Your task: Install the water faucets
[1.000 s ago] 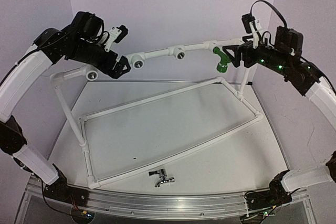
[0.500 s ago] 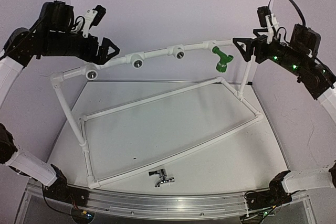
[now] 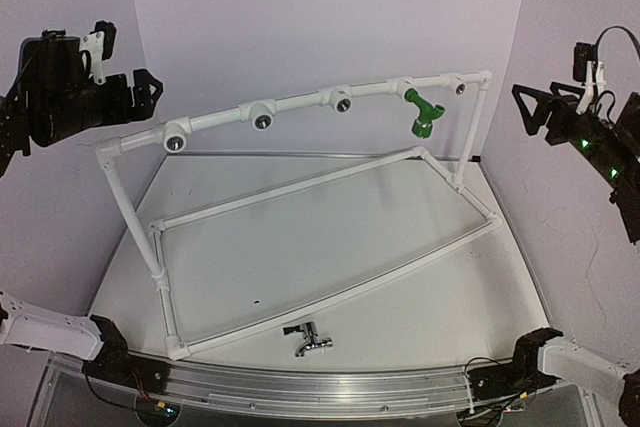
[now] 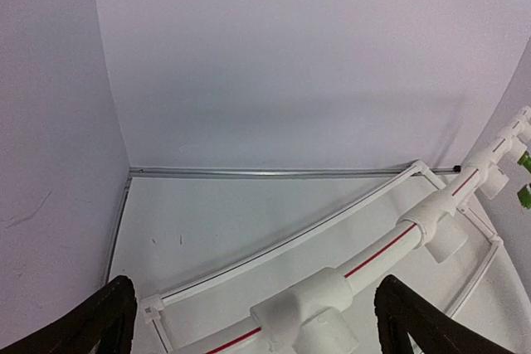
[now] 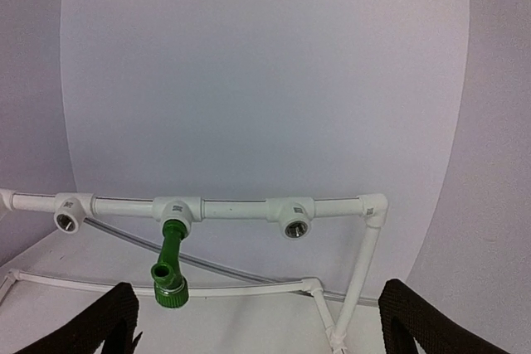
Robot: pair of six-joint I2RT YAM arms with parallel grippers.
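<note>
We count five sockets along the raised far rail of the white pipe frame (image 3: 300, 99). The second from the right holds the green faucet (image 3: 421, 112), seated there with its spout hanging down and toward the near side. The other four sockets (image 3: 263, 120) show open dark mouths. The right wrist view shows the same: the green faucet hangs from its tee, with an open socket on either side.

The chrome faucet (image 3: 308, 338) lies on its side on the table (image 3: 400, 247), near the front edge and just outside the frame's near bar.

The left gripper (image 3: 148, 87) hangs high at the far left, clear of the rail, with its jaws spread wide and nothing between them. The right gripper (image 3: 527, 109) hangs high at the right, beyond the frame's corner post, also spread wide and bare. In each wrist view the dark fingers (image 4: 91, 325) sit at the two lower corners.

The table is pale, with a few dark specks. Lilac walls close it in on the left, far and right sides. A metal rail (image 3: 320, 382) runs along the near edge.
</note>
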